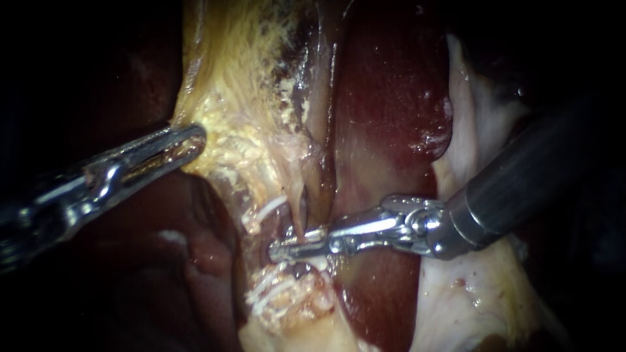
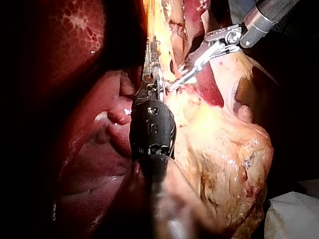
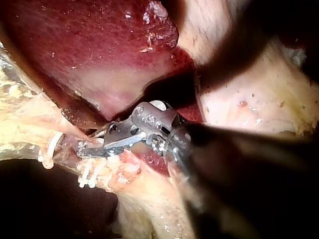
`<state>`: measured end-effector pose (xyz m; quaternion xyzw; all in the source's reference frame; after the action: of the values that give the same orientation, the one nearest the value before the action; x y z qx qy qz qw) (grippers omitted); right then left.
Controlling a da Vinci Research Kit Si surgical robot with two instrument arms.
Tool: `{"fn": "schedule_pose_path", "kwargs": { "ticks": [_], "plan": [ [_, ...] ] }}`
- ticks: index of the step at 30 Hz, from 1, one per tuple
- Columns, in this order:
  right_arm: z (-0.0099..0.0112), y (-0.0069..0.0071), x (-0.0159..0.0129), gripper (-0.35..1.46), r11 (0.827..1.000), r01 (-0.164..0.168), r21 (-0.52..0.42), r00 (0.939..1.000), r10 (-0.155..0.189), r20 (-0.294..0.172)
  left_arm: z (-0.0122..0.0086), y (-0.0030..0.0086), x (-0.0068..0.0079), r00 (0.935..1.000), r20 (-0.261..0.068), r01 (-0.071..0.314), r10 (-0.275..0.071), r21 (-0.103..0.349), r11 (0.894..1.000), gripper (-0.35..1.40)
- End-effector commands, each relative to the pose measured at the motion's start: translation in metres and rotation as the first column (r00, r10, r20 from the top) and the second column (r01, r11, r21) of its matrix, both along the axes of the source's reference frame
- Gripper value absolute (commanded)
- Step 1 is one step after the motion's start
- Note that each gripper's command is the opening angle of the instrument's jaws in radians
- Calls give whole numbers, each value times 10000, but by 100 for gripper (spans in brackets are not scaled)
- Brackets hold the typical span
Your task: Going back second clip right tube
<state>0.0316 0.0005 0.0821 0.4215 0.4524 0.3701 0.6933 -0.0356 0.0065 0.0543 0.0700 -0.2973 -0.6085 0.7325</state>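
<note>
Our left instrument [image 1: 186,142] sits well left, jaws pinching the gallbladder [image 1: 241,78] edge. The tube [image 1: 300,218] runs upright mid-field, with a white clip [image 1: 266,210] just beside it. Our right instrument [image 1: 282,250] lies crosswise, jaws slightly parted astride the tube. We judge the way out is rightward, along its own shaft.

**Bench set-up for surgical practice on excised tissue.** Dark red liver [image 1: 391,98] and yellow fatty tissue [image 2: 224,149] lie as one free mass. In the left wrist view its outer edge stands against darkness, with a white cloth [image 2: 294,216] just beside it. Two slender metal tools, the left instrument [image 1: 194,138] and the right instrument [image 1: 279,251], enter from opposite sides. Small white clips [image 1: 268,208] sit beside a tube [image 1: 298,208] between liver and fat. Light falls on the tissue only; the surroundings are black.
</note>
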Motion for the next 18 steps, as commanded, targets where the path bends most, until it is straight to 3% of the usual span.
{"fn": "schedule_pose_path", "kwargs": {
  "ticks": [1, 6, 13, 18],
  "plan": [
    [0, 0, 0, -35, 10000, 1, 5, 10000, -1, -1, 0, 0, 0, 10000, 0, 0, 0, -2, 10000, -35],
    [-2, 1, 0, -35, 9998, 57, -206, 10000, -59, -59, 0, 0, 0, 10000, -1, 2, -2, -2, 10000, -35],
    [0, 2, 4, 41, 9864, 392, -1593, 9984, -453, -348, 0, 0, 0, 10000, 0, 0, 0, -3, 10000, -35],
    [0, 0, 12, 57, 9757, 352, -2163, 9973, -481, -546, 0, 0, 0, 10000, 1, -1, 1, -3, 10000, -35]
  ]
}}
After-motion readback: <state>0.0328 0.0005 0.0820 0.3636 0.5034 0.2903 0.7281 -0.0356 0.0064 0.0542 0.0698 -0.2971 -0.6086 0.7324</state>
